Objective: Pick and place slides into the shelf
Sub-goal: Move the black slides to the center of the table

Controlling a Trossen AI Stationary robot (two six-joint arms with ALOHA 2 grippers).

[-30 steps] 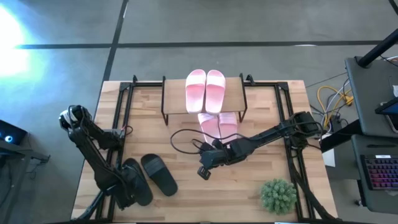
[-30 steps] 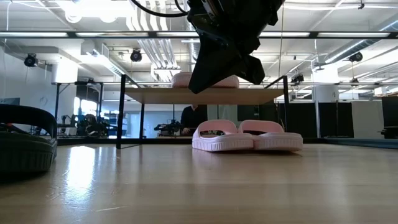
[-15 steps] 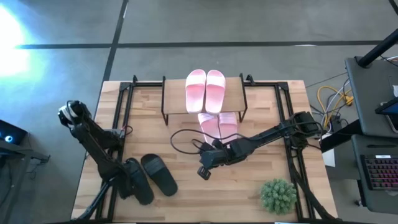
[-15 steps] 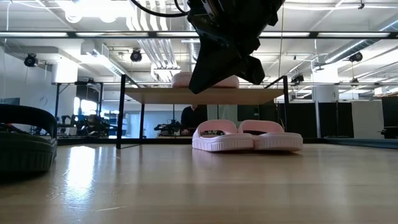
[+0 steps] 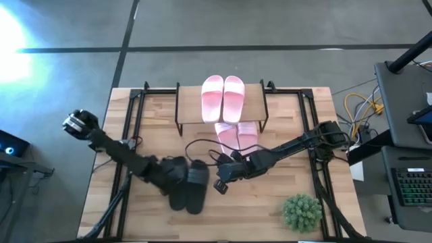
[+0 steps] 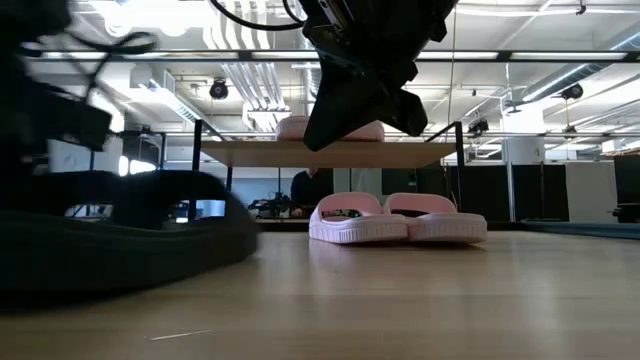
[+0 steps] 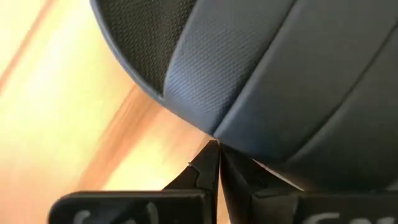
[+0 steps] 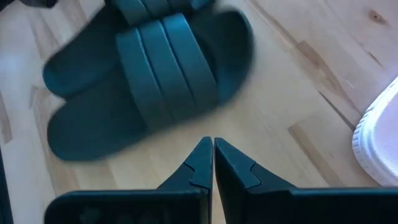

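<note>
Your left gripper (image 5: 177, 182), clenched, shoves the black slides (image 5: 190, 185) toward the shelf (image 5: 253, 102); they could hit the clenched right gripper (image 5: 221, 185).

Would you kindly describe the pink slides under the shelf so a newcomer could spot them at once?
Start at the shelf, the small wooden rack at the table's far edge. A pair of pink slides on the tabletop sits side by side, partly under the shelf's top board and poking out toward the table's middle. Unlike the matching pink pair on top of the shelf, these rest on the table itself.
</note>
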